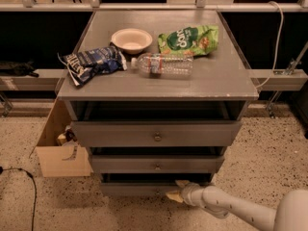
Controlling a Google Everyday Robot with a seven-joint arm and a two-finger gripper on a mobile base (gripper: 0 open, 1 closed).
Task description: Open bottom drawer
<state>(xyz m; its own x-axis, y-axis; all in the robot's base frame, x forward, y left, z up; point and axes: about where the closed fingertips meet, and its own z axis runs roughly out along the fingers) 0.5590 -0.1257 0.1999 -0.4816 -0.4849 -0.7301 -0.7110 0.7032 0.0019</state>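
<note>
my claw [177, 189] is low down at the foot of the desk [219, 78], right against the front of the bottom drawer [134, 189], a little right of the panel's middle. my white arm [236, 207] reaches in from the lower right corner and runs leftward just above the speckled floor [269, 148]. the claw's pale tips sit at the drawer front, one by its upper edge and one by its lower edge, and the claw is spread open, not pinching the knob.

the bottom drawer is the lowest and narrowest of the three gray fronts, with a dark gap showing above it. over it is the middle drawer [120, 164] with a small round knob, and above that the top drawer [115, 134], the widest, with a bigger knob.

on the desk top lie a cream bowl [131, 39] near the back, a green snack bag [188, 40] to its right, a clear water bottle [162, 64] on its side in front of them, and a blue chip bag [91, 62] at the left edge. a cardboard box [60, 153] stands on the floor against the desk's left side, and a black cable [29, 182] trails across the floor further left.
</note>
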